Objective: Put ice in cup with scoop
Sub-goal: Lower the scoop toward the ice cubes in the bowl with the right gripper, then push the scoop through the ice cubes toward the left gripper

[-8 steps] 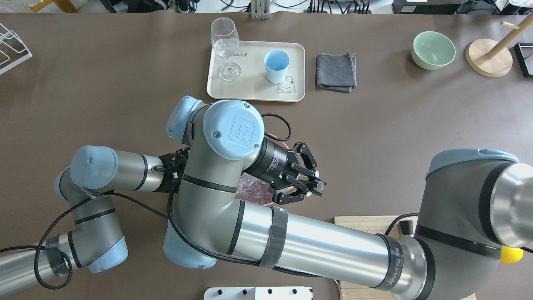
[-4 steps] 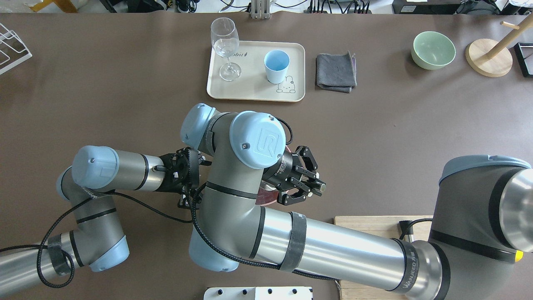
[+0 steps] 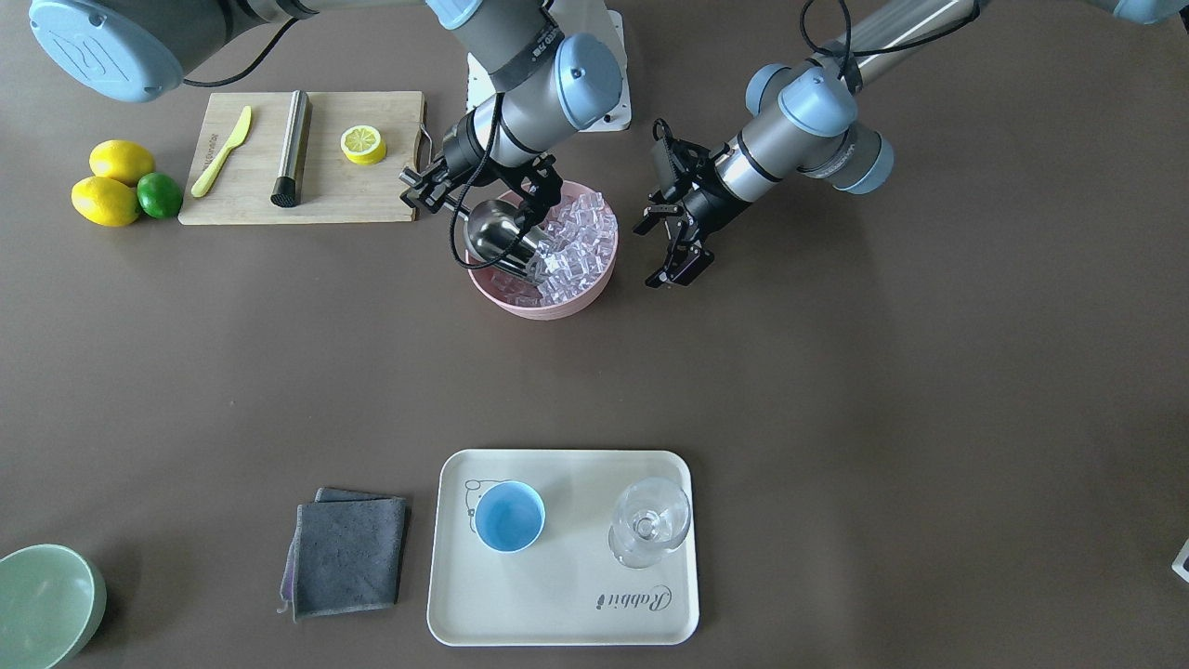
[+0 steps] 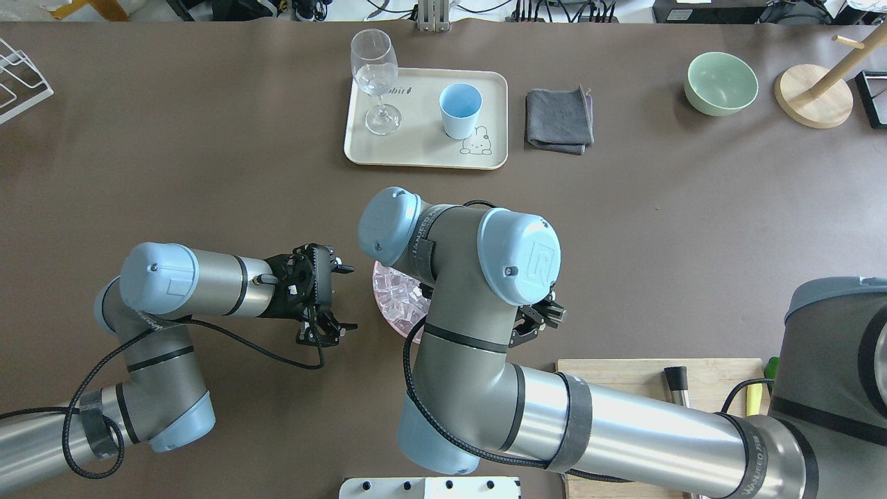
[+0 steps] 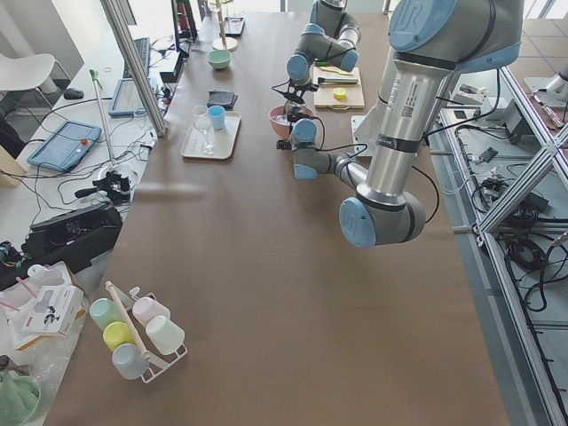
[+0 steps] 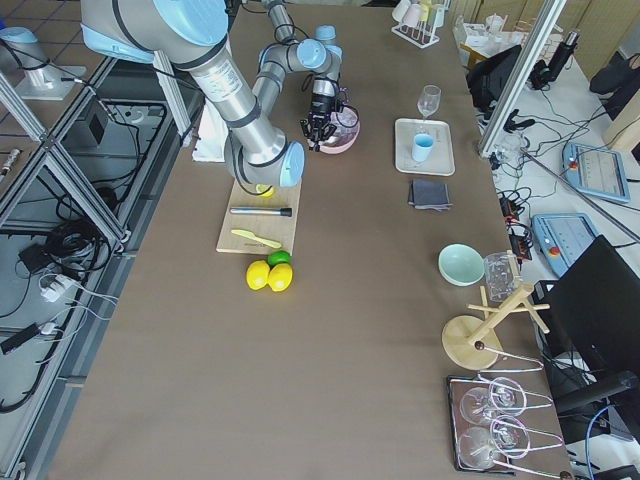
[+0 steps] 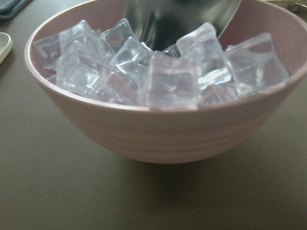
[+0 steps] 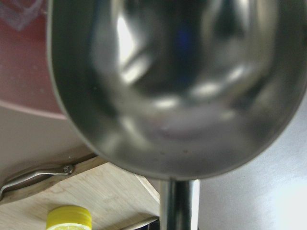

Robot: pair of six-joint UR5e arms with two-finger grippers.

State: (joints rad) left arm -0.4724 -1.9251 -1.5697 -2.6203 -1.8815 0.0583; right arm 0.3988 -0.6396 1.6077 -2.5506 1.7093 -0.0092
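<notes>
Right arm (image 4: pixel 520 256) swung rightward since earlier view, partly uncovering pink bowl (image 3: pixel 543 302). Right end effector (image 3: pixel 483 197) clamped on shiny steel scoop (image 3: pixel 497 232), rounded trough tipped into glossy clear ice (image 3: pixel 581 242). Left end effector (image 3: pixel 671 253) open beside bowl. Round light-blue cup (image 3: pixel 509 517) upright on cream tray (image 3: pixel 567 604), well apart.

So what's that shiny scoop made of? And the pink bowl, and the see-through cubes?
The scoop looks like polished metal, likely steel: it reflects blurry shapes. The pink bowl seems matte plastic or ceramic; its dull ridged wall doesn't settle which. The cubes are clear and glossy: ice or acrylic, hard to tell.
</notes>
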